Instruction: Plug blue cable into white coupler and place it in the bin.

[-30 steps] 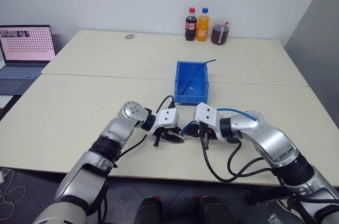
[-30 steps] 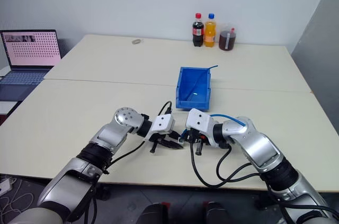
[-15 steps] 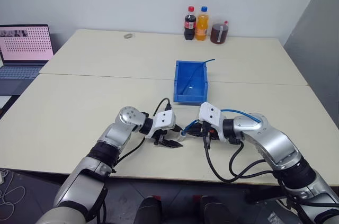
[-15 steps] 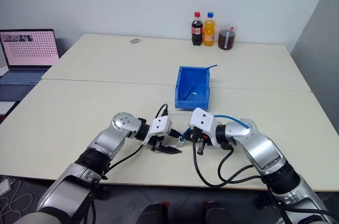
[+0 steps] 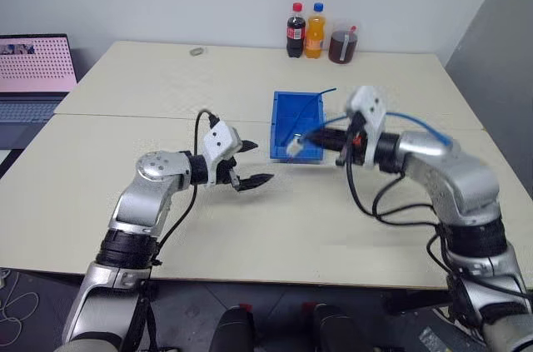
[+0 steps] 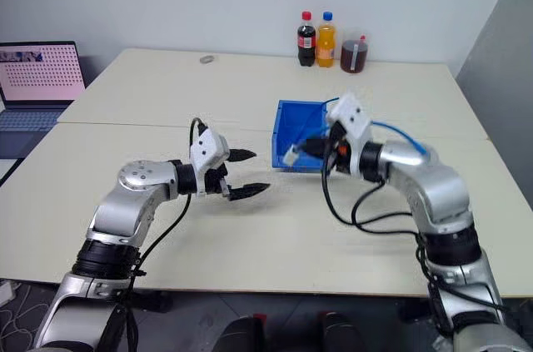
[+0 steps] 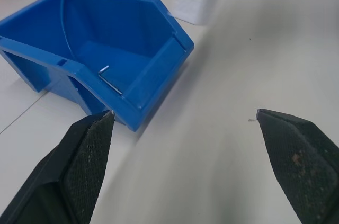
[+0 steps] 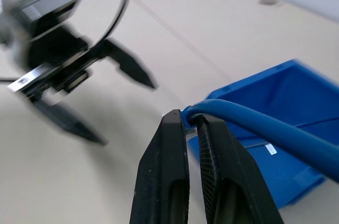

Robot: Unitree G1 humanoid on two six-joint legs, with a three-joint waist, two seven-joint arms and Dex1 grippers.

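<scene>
Pale cream table tops [image 5: 100, 177], pushed together under a white wall, carry the scene; an open laptop [image 5: 33, 65] is seen at the far left edge, a small grey ring [image 5: 196, 51] and three drink bottles [image 5: 315, 33] along the far edge. Since a second ago the left gripper [image 5: 248, 164] has been lifted off the table top and its black fingers spread wide, with nothing between them. The rectangular bright-blue plastic bin [image 5: 296, 129] is found near the table's middle, a thin darker blue cable [image 7: 64, 1] trailing over its wall. The right gripper [image 6: 310, 149] has been raised to the bin's near rim, pinched tight on the long light-blue network cable [image 8: 265, 126], with the tiny white boxy coupler [image 5: 295, 146] apparently seated on its end. Plugging is judged done; only the drop remains. Bare table is left all around the bin.
</scene>
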